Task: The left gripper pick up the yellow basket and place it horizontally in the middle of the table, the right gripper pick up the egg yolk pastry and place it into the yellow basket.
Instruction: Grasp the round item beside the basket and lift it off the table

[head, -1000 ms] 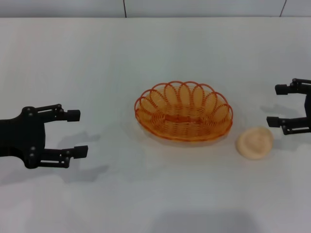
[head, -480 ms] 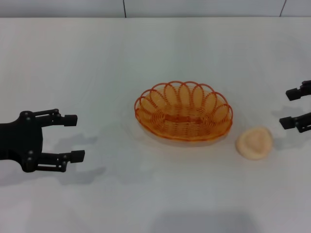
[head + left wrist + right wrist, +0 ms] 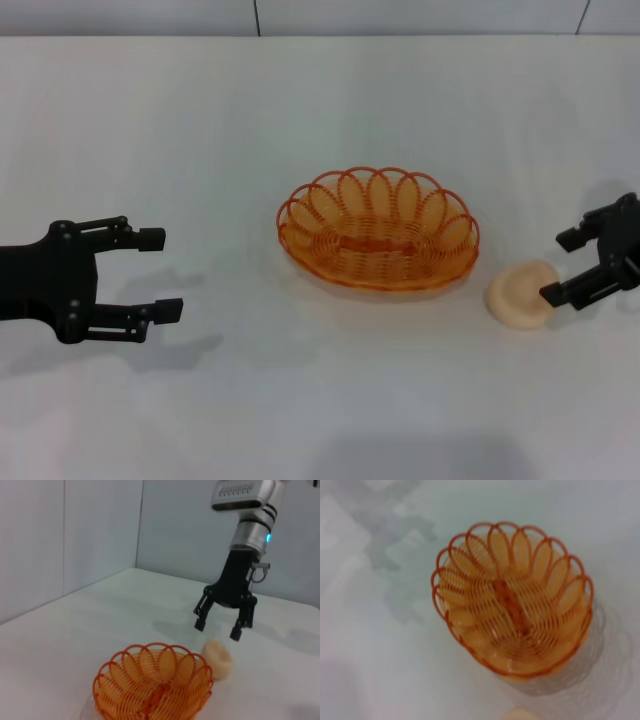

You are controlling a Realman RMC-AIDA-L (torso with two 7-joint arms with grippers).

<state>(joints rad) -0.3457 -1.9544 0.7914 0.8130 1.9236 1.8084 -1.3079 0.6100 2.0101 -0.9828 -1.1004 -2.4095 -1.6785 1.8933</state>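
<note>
The yellow basket (image 3: 378,228) stands empty and level in the middle of the white table (image 3: 320,100); it also shows in the left wrist view (image 3: 152,685) and the right wrist view (image 3: 512,597). The egg yolk pastry (image 3: 520,294) lies on the table just right of the basket, and shows in the left wrist view (image 3: 219,657). My right gripper (image 3: 560,268) is open and empty, hovering just above and right of the pastry; it also shows in the left wrist view (image 3: 219,630). My left gripper (image 3: 160,274) is open and empty at the left, well apart from the basket.
A grey wall (image 3: 320,15) runs along the table's far edge. In the left wrist view wall panels (image 3: 65,540) stand behind the table.
My right gripper has come back in from the right edge and lowered towards the pastry, tilting. My left gripper has shifted slightly. Basket and pastry have not moved.
</note>
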